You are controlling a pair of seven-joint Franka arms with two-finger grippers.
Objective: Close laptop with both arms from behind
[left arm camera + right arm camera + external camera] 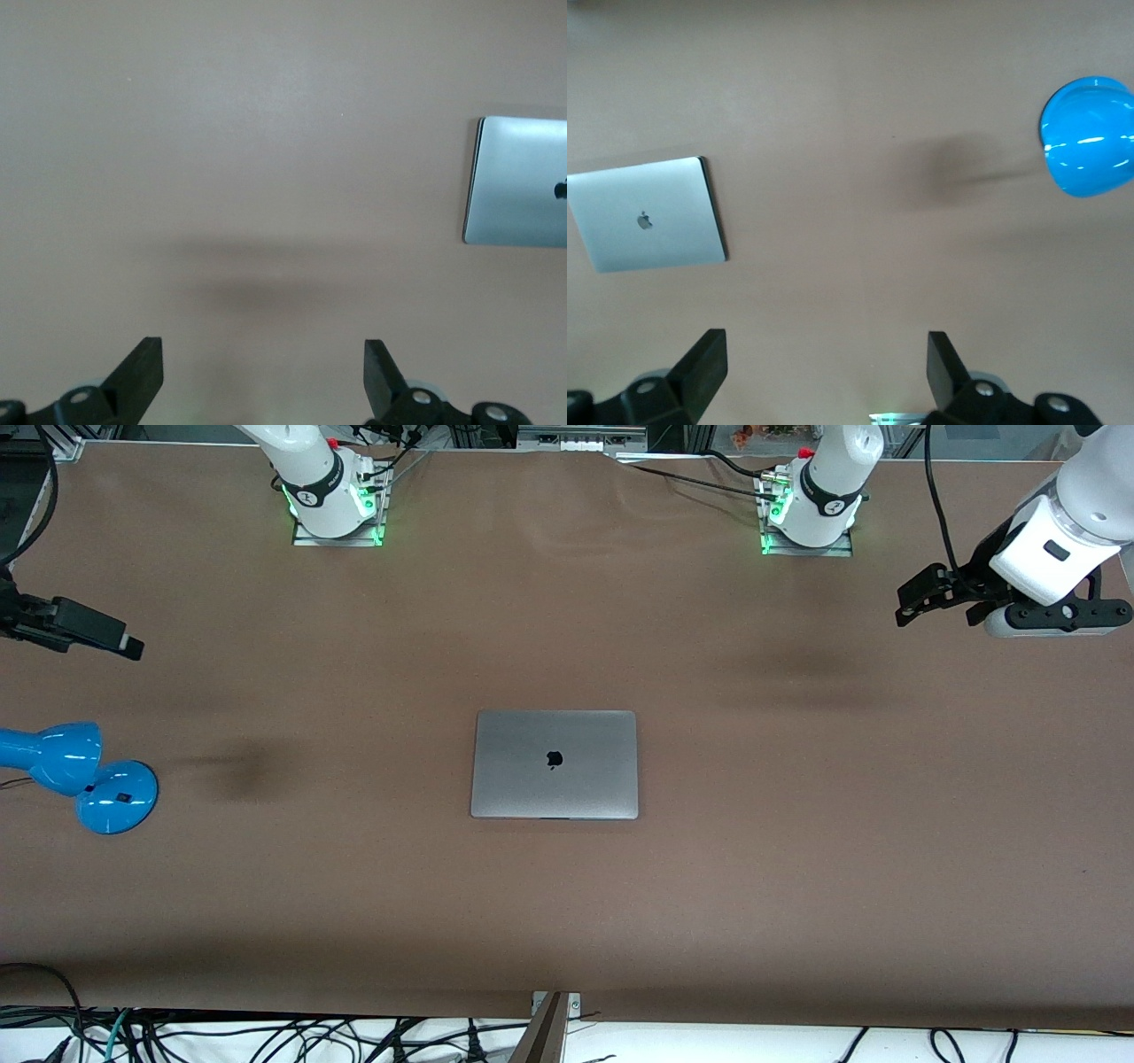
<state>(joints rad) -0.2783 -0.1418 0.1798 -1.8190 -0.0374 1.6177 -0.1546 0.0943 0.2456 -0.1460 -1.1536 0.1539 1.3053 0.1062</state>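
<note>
The silver-grey laptop [554, 764] lies shut and flat in the middle of the brown table [797, 868], its lid with the dark apple logo facing up. It also shows in the left wrist view [523, 181] and in the right wrist view [651, 212]. My left gripper [912, 602] hangs open and empty over the table toward the left arm's end, well apart from the laptop; its open fingers frame bare table [263, 350]. My right gripper [131, 646] hangs open and empty over the right arm's end of the table [827, 341], also well apart from the laptop.
A blue desk lamp [80, 775] lies on the table at the right arm's end, under and beside the right gripper; its round base shows in the right wrist view [1088, 135]. The two arm bases [332, 500] [811, 509] stand along the table's edge.
</note>
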